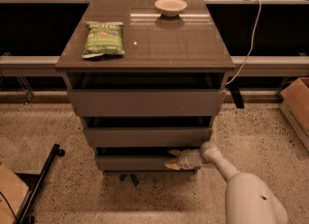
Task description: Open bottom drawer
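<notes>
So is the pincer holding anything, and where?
Cannot tell: pincer sits at the bottom drawer front, right of middle, by its top edge.
</notes>
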You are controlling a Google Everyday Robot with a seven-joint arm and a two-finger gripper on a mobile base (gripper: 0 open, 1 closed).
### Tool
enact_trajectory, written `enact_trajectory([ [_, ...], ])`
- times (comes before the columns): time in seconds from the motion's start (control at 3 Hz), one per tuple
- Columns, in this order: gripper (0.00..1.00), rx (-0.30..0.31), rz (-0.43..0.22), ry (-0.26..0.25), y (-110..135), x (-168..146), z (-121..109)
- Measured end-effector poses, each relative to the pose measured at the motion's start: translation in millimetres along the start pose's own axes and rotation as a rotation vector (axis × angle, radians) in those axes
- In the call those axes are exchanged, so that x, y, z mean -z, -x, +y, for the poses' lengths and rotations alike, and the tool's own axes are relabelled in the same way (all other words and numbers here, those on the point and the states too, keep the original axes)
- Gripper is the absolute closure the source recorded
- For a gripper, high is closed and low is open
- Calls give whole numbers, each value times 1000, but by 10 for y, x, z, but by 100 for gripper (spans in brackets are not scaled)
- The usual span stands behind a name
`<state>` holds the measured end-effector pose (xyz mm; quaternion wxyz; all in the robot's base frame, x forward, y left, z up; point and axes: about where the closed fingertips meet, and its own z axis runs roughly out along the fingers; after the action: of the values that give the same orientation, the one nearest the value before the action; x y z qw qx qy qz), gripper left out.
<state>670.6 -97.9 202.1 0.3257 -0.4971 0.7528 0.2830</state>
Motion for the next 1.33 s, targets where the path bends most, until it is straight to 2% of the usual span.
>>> enact_trajectory([
  [0.33,89,-29,22,30,-56,32,156],
  [0.67,100,-29,22,30,-56,32,156],
  [1.0,100,-29,22,30,-56,32,156],
  [1.33,100,-68,40,57,-80,70,377],
])
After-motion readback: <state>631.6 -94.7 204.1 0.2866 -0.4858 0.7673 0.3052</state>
